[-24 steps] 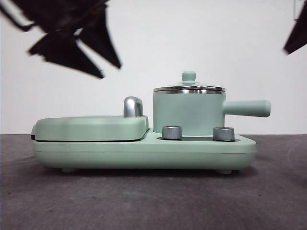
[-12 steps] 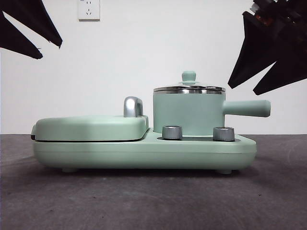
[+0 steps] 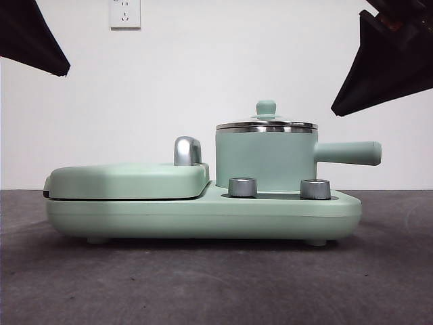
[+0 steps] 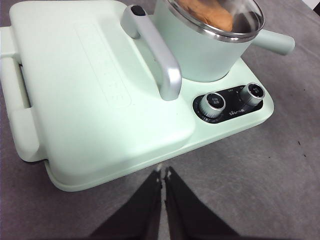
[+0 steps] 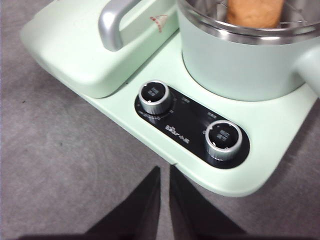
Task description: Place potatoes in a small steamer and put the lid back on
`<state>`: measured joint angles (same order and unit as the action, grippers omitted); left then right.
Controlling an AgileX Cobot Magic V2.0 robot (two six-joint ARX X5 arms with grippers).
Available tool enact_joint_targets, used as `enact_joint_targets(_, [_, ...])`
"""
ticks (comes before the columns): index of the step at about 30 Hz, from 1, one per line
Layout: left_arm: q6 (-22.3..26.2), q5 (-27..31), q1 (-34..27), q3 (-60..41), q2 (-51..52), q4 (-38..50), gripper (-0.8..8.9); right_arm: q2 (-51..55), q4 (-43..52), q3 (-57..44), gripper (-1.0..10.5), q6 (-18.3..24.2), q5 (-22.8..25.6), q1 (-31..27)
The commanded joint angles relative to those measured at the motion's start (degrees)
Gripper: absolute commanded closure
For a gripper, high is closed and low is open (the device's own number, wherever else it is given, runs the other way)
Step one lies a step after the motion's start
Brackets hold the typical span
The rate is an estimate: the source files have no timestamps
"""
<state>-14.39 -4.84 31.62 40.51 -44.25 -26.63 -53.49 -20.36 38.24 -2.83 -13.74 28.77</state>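
— One matte mint steamer (image 3: 265,161), steel-rimmed, sits on the appliance (image 3: 203,213) beside the flat griddle (image 3: 128,181). The potato?

— Wrinkled orange lump (image 4: 207,12) inside, under the glass lid (image 3: 266,124).

— Since a moment ago?

— The left arm has drawn outward, the right one inward. The left gripper (image 4: 163,175) and right gripper (image 5: 164,172) hang well apart from the steamer, jaws pressed nearly together, pinching nothing.

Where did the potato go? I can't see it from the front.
The potato lies inside the mint steamer pot, under the glass lid, beside the closed griddle.
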Motion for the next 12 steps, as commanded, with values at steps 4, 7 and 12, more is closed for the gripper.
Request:
enact_joint_targets(4, [0.2,-0.3,0.3,0.2,-0.1,0.9,8.07,-0.2,1.6,0.4,9.3,-0.2,-0.1,0.3])
enact_joint_targets(7, [0.2,-0.3,0.3,0.2,-0.1,0.9,8.07,-0.2,1.6,0.4,9.3,-0.2,-0.2,0.3])
enact_joint_targets(12, [5.3,1.3,-0.4,0.0,1.5,0.5,8.07,-0.2,1.6,0.4,9.3,-0.2,-0.2,0.3])
